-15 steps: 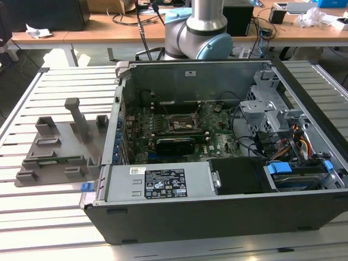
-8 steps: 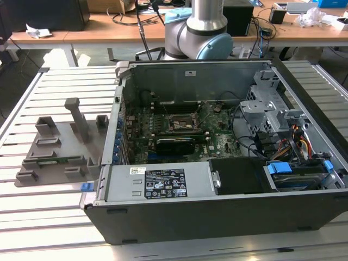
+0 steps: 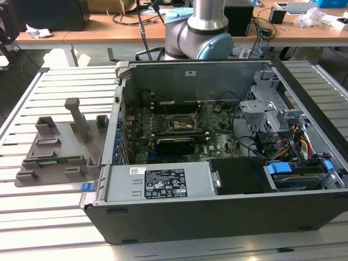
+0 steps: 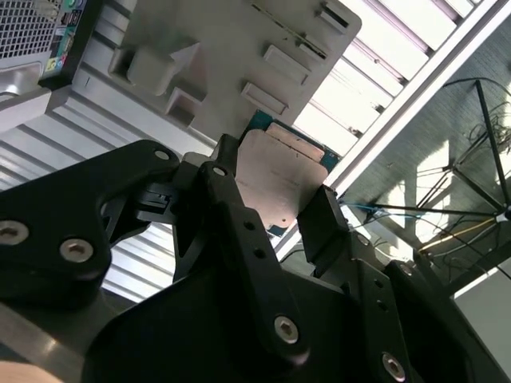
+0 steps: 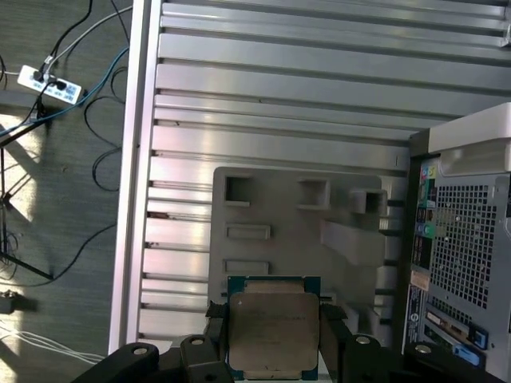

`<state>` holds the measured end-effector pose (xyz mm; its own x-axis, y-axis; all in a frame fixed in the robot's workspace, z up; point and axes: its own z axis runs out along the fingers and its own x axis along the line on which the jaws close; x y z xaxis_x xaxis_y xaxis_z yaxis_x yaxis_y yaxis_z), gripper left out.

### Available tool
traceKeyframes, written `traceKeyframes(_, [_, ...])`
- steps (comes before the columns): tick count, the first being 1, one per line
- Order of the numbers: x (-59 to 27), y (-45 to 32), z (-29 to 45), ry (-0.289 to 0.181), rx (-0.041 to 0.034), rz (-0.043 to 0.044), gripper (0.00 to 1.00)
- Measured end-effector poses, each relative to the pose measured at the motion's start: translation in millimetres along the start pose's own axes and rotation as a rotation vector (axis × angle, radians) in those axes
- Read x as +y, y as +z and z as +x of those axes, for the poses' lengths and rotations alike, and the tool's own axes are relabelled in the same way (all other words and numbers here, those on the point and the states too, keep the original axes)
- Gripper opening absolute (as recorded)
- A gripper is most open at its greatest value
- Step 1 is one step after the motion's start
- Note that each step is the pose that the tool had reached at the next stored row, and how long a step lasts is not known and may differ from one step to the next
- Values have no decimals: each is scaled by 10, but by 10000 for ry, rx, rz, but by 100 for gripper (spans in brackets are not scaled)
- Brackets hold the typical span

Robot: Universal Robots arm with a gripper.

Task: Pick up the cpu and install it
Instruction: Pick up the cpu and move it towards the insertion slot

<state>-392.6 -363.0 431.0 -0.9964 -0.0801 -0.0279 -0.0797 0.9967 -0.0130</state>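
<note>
I judged the cpu point(image 5: 274, 339) light, stiff and fragile; the gripper point(image 5: 274, 323) had its fingers point(image 5: 332, 329) clamped on opposite edges.

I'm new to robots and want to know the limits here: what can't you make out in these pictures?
Side edges of the cpu: covered by the gripper in both wrist views.
The socket: too small in the exterior view to make out its pins.
The arm: cut off by the exterior view's top edge.

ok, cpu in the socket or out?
Out. In both wrist views the cpu is clamped in the gripper, outside the computer case, with the grey fixture behind it.
</note>
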Motion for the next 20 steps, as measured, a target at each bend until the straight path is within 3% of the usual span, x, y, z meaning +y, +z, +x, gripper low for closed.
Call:
traceKeyframes(4, [-12,5,-152,0,0,0,55])
traceKeyframes(20, [-37,15,-519,0,0,0,55])
